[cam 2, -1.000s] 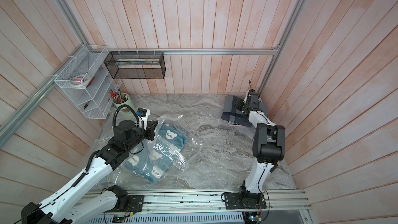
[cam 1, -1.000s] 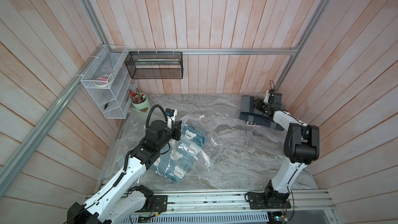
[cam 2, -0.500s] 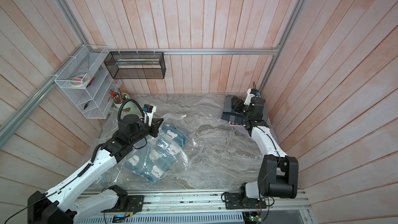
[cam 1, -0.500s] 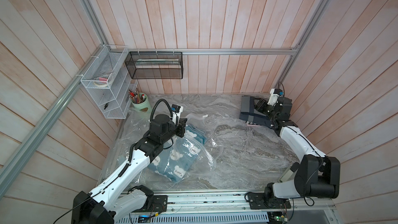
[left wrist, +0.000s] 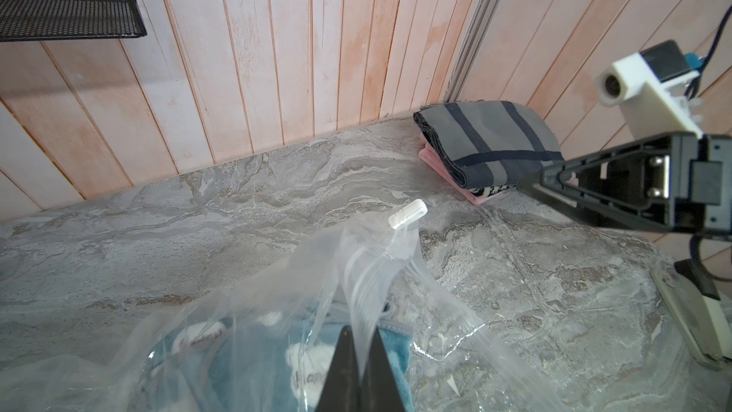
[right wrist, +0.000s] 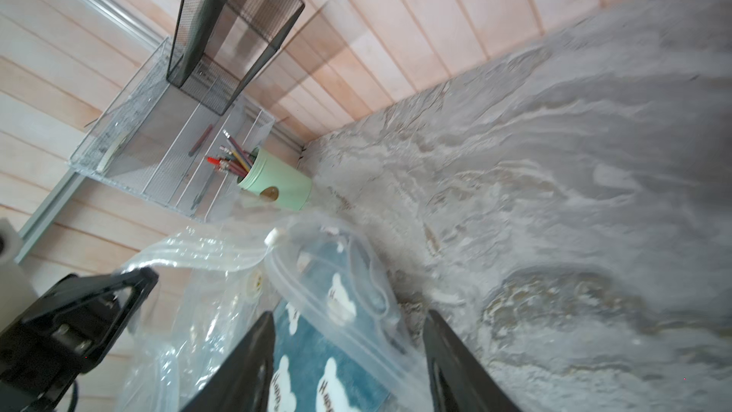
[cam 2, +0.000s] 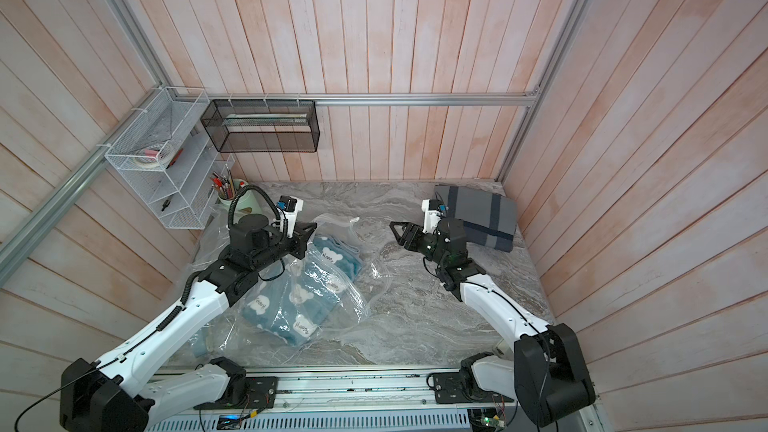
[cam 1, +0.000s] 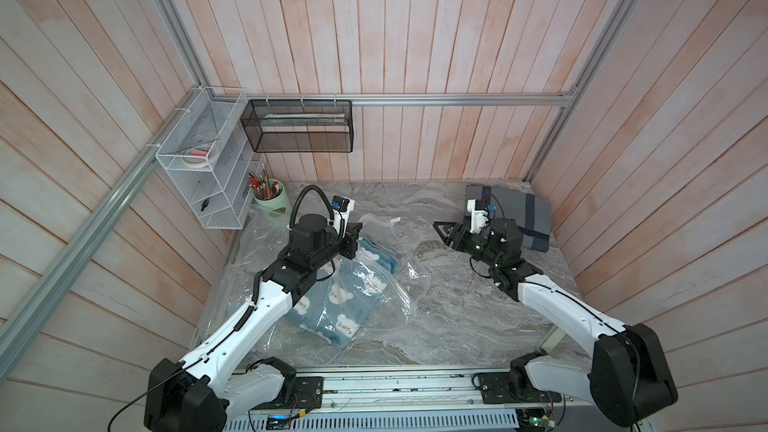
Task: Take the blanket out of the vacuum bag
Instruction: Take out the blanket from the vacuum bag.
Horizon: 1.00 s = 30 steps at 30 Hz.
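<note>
Since a second ago the right arm has unfolded from the far right corner. I find the right gripper [cam 1: 441,232] now pointing across the table [cam 1: 457,309] toward the vacuum bag [cam 1: 376,284], near it but apart, jaws wide with nothing between them. The left gripper [cam 1: 356,228] has barely moved and still holds the bag's film.

Containers:
- The vacuum bag lies on the left half of the table with the blue blanket [cam 1: 332,311] inside it. The zip slider [cam 1: 394,220] sits at its far edge.
- The green cup [cam 1: 272,205] in the far left corner holds pencils [cam 1: 259,184].
- The white wire rack [cam 1: 199,189] carries a tape roll [cam 1: 195,158] on its top shelf.
- I cannot tell what the black mesh basket [cam 1: 299,132] holds.

View differences:
- The left wrist view shows the left gripper's fingers [left wrist: 380,366] closed tight on a pleat of bag film.
- It alone shows a pink cloth [left wrist: 435,160] under the grey striped cloth [left wrist: 487,140]. In both top views only the grey one appears.
- The right wrist view is motion-blurred.
</note>
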Each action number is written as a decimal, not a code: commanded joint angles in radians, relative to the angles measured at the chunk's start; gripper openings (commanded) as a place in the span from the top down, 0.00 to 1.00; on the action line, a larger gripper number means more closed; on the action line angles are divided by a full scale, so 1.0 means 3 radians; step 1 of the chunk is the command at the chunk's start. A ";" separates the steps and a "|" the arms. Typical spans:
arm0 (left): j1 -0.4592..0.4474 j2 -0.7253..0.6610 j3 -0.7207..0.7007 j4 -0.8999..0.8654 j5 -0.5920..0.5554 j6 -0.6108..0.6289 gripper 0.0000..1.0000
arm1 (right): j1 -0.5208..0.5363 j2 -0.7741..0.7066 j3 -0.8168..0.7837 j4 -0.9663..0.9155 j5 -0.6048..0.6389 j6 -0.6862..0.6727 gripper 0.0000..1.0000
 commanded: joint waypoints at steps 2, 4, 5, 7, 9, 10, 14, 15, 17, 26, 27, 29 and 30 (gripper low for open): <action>0.0018 -0.0110 -0.0134 0.0262 -0.0043 0.0018 1.00 | 0.0452 -0.0048 -0.0139 0.0351 0.0064 0.0310 0.40; 0.0020 -0.0127 -0.0182 0.0289 -0.0042 -0.0021 1.00 | 0.0648 -0.0009 -0.0244 0.0534 0.0136 0.0447 0.40; 0.0020 -0.0142 -0.0212 0.0301 -0.0036 -0.0024 1.00 | 0.0752 0.0016 -0.0306 0.0623 0.0194 0.0507 0.40; 0.0018 -0.0180 -0.0280 0.0343 -0.0034 -0.0025 1.00 | 0.0923 0.0081 -0.0382 0.0700 0.0325 0.0559 0.39; 0.0024 -0.0192 -0.0318 0.0337 -0.0051 -0.0023 1.00 | 0.1053 0.0196 -0.0419 0.0753 0.0380 0.0600 0.40; 0.0024 -0.0192 -0.0322 0.0319 -0.0052 -0.0022 1.00 | 0.1103 0.0268 -0.0436 0.0819 0.0381 0.0627 0.40; 0.0022 -0.0236 -0.0386 0.0320 -0.0044 -0.0022 1.00 | 0.1291 0.0551 -0.0460 0.1075 0.0466 0.0731 0.40; 0.0023 -0.0251 -0.0406 0.0325 -0.0059 -0.0025 1.00 | 0.1325 0.0612 -0.0459 0.1101 0.0511 0.0752 0.40; 0.0025 -0.0278 -0.0429 0.0316 -0.0077 -0.0023 1.00 | 0.1394 0.0732 -0.0494 0.1203 0.0609 0.0781 0.40; 0.0022 -0.0401 -0.0535 0.0251 -0.0066 -0.0130 1.00 | 0.1458 0.1297 -0.0675 0.1764 0.0673 0.0988 0.40; 0.0023 -0.0405 -0.0537 0.0248 -0.0076 -0.0125 1.00 | 0.1459 0.1334 -0.0677 0.1786 0.0660 0.0997 0.40; 0.0025 -0.0403 -0.0524 0.0225 -0.0102 -0.0125 1.00 | 0.1456 0.1391 -0.0701 0.1835 0.0656 0.1054 0.40; 0.0023 -0.0401 -0.0510 0.0206 -0.0102 -0.0128 1.00 | 0.1455 0.1407 -0.0716 0.1832 0.0669 0.1091 0.40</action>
